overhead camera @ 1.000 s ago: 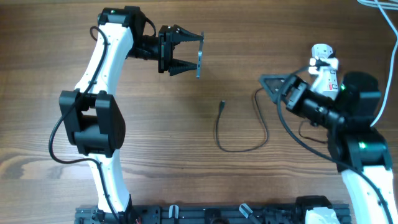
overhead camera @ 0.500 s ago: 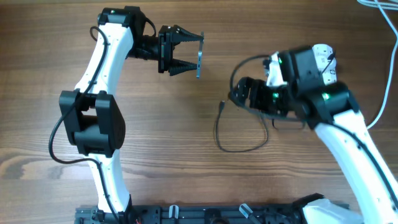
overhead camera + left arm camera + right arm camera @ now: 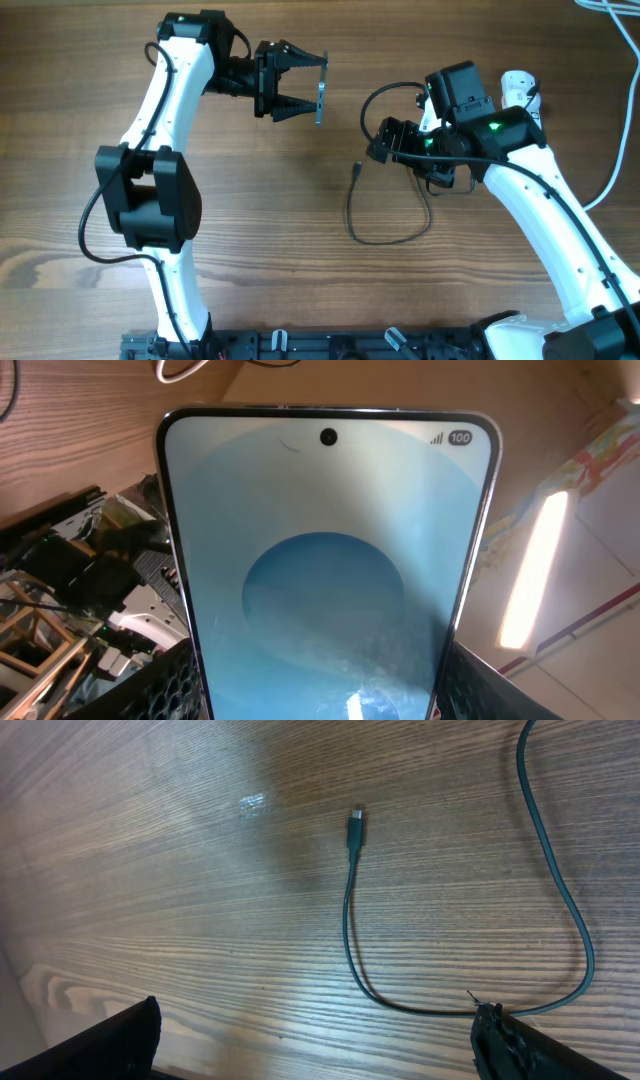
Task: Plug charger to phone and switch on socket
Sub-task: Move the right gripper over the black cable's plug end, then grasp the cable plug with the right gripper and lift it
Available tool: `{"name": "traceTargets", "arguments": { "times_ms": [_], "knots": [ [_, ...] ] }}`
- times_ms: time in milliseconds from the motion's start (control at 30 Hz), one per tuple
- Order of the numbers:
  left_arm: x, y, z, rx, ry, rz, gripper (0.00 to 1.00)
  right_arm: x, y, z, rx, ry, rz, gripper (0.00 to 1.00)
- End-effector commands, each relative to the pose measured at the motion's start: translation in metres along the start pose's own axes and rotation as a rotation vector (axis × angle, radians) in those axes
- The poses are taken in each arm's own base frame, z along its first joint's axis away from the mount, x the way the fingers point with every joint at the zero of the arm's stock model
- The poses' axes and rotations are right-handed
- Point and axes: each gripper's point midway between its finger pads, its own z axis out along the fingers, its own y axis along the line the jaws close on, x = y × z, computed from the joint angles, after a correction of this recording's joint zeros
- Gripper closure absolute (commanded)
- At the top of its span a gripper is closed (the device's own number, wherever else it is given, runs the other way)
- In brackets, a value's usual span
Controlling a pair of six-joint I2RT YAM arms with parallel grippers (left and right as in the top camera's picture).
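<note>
We are hovering our right gripper, jaws spread, nearest the charger; its plug tip is lying just ahead, pointing away. Our left gripper is clamping the phone.

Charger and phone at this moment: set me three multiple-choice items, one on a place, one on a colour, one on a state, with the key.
1. Where does the charger's plug tip lie?
A. In the phone's port
B. Bare on the table
C. Hanging off the table's edge

2. What colour is the charger's cable?
A. Black
B. White
C. Red

3. How does the left gripper stand?
A. Open and empty
B. Shut on the charger
C. Shut on the phone

Key:
1 B: the tip rests on the wood with nothing touching it.
2 A: it shows as a thin dark line in the overhead and right wrist views.
3 C: its fingers grip the phone, seen edge-on from overhead.
</note>
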Motion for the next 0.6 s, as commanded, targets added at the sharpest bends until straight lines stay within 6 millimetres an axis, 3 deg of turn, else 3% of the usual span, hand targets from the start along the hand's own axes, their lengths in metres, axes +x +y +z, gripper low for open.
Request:
{"name": "traceTargets", "arguments": {
  "times_ms": [0, 567],
  "knots": [
    [0.0178, -0.0203, -0.0028, 0.052, 0.022, 0.050, 0.36, -0.0010, 0.0062, 0.0001, -0.017, 0.009, 0.003, 0.00],
    [0.0178, -0.0204, -0.0030, 0.052, 0.022, 0.050, 0.37, 0.0060, 0.0128, 0.0050, 0.015, -0.002, -0.054, 0.00]
  ]
}}
